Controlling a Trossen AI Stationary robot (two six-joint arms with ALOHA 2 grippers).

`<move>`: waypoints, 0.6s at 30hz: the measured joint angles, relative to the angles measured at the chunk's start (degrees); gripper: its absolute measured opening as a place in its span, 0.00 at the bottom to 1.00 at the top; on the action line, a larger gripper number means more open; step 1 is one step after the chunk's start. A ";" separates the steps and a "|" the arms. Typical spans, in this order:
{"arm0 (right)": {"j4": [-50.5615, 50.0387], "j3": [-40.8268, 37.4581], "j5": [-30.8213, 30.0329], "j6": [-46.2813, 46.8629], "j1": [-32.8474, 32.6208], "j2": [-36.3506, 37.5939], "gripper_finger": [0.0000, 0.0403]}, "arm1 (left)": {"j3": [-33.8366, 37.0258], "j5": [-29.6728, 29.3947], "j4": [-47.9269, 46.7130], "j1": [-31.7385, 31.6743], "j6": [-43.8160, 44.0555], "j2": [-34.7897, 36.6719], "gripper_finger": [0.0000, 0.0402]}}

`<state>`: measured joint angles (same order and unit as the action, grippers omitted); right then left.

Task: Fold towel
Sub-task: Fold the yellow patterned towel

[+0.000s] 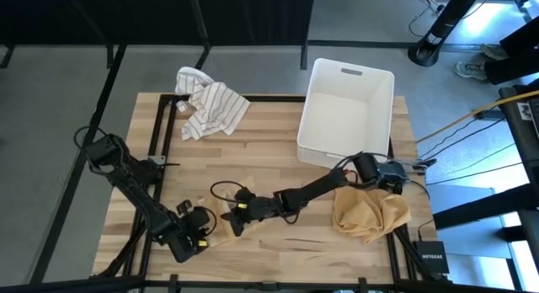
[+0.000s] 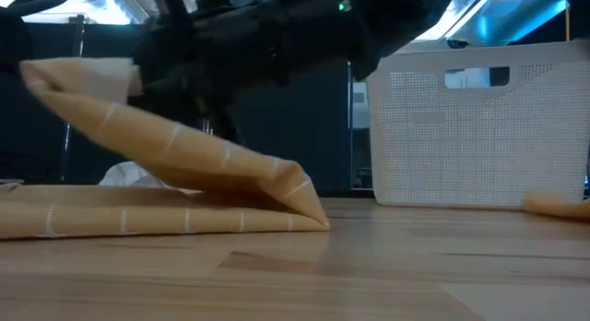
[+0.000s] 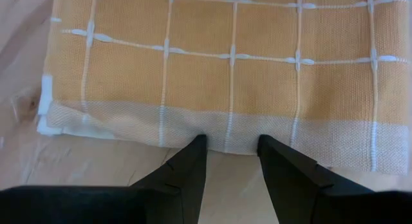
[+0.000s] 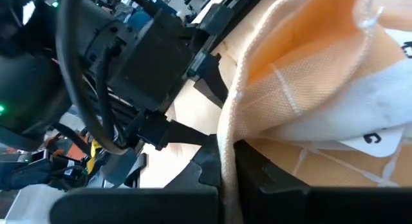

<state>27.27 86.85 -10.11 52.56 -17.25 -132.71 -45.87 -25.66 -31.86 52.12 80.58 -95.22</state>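
Observation:
An orange towel (image 2: 184, 187) with thin white lines lies near the table's front edge, folded over on itself. Its lower layer rests flat on the wood. Its upper layer slopes up from the fold (image 2: 309, 210) to a raised end (image 2: 74, 77). My right gripper (image 4: 228, 163) reaches across from the table's right and is shut on that raised end. My left gripper (image 3: 232, 147) points steeply down at the towel's pale hem (image 3: 225, 130), open, with bare wood between its fingers. In the high view both grippers meet over the towel (image 1: 224, 207). My right gripper pinches the edge (image 4: 226, 130) of the towel's upper layer between its two fingers, coming almost level from the table's right side. That layer is lifted off the lower one and slants down to the fold on the table. My left gripper's fingertips (image 3: 196, 147) stand right at the hem; whether they touch it I cannot tell.
A white perforated bin (image 1: 345, 112) stands at the back right. A second orange cloth (image 1: 370, 213) lies crumpled at the front right. A white striped cloth (image 1: 210, 103) is bunched at the back left. Bare wood (image 1: 278, 146) stretches across the table's middle.

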 joint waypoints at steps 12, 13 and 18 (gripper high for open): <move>-0.40 2.43 0.49 1.30 0.04 -2.27 0.11 | 0.02 -0.23 0.02 0.02 0.04 -0.03 0.34; -0.50 2.43 0.13 1.52 0.04 -2.27 0.13 | 0.02 -0.23 0.01 0.02 0.22 -0.04 0.34; -0.44 2.43 -0.35 1.83 0.02 -2.27 0.29 | 0.06 -0.11 -0.10 0.02 -0.48 0.41 0.34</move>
<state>26.83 89.27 -10.46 54.39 -17.23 -134.98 -45.81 -25.76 -31.96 52.14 80.09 -94.81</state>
